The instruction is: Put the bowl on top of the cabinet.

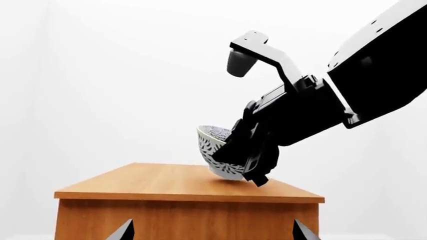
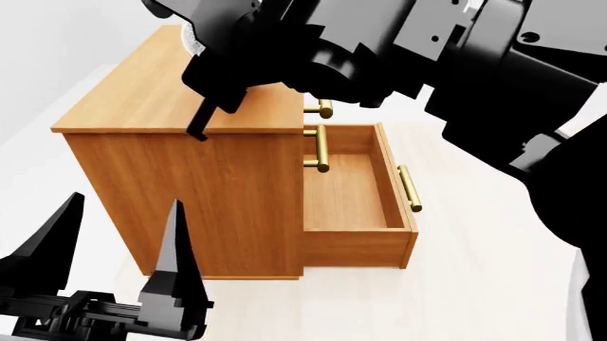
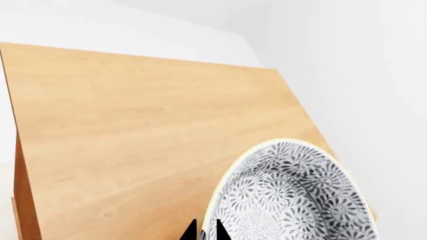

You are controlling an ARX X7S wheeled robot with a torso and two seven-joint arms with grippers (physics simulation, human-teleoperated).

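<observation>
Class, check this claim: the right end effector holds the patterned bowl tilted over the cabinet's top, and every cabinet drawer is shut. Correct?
Not quite. One drawer is pulled open, as the head view shows. The rest holds: the right end effector grips the bowl, tilted, over the cabinet top.

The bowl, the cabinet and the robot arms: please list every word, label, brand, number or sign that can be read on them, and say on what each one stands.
None: no readable text in any of the three views.
The bowl: only a blue leafy pattern, no letters.
The cabinet: plain wood and brass handles, no label.
The right gripper and left gripper: plain black, no markings.
</observation>
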